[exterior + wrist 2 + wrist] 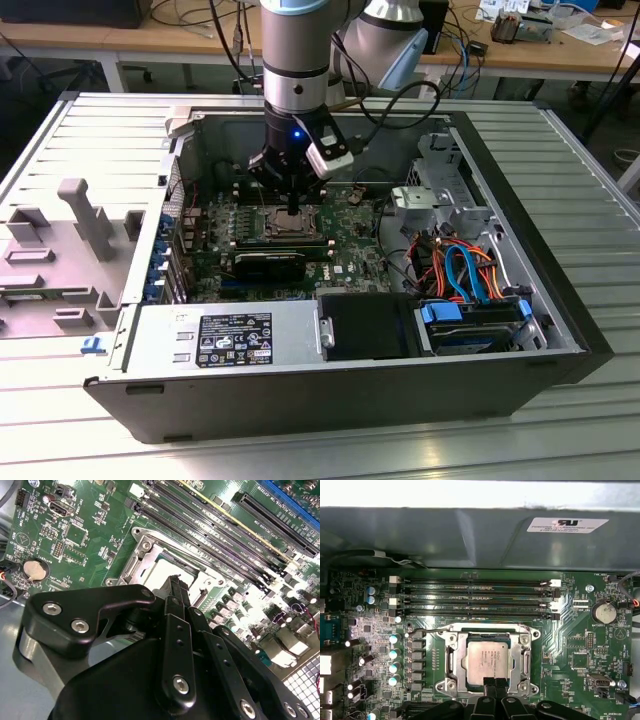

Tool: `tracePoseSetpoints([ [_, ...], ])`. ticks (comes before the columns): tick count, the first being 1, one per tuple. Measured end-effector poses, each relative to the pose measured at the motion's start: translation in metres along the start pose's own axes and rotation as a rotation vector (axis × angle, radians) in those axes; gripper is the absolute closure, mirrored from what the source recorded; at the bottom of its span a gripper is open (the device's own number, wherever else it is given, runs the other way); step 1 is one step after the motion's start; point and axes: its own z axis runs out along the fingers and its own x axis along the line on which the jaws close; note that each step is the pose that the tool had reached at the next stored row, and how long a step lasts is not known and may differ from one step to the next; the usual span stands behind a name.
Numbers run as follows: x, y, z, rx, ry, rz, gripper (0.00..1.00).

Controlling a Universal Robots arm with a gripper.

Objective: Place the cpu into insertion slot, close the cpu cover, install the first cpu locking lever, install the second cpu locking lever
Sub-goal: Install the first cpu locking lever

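The cpu (487,661) lies flat in the insertion slot (446,687) on the green motherboard, its silver top showing through the cutout of the cpu cover (454,659). The cover appears folded down around it. My gripper (494,682) is shut, its black fingertips together at the chip's near edge with nothing between them. In the second wrist view the gripper (175,582) points down onto the cpu (159,572), inside the cover (136,562). A thin wire lever (427,629) runs along the socket's corner. In the exterior view the gripper (291,205) stands upright over the socket.
Long black memory slots (475,597) lie just beyond the socket, below the grey case wall (470,535). A coin battery (605,612) sits to one side. The open case holds a power supply (230,335) and coloured drive cables (460,270). A grey fixture (90,215) stands at the exterior view's left.
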Motion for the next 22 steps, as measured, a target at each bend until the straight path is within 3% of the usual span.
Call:
tracePoseSetpoints([
  [19,0.0,0.0,0.0,-0.0005,-0.0025,-0.054,0.89],
  [20,0.0001,-0.0001,-0.0002,-0.005,-0.0026,-0.054,0.89],
  [21,0.0001,0.0,-0.0001,-0.0296,-0.004,-0.054,0.89],
  [22,0.0,0.0,-0.0001,-0.0656,-0.0062,-0.054,0.89],
])
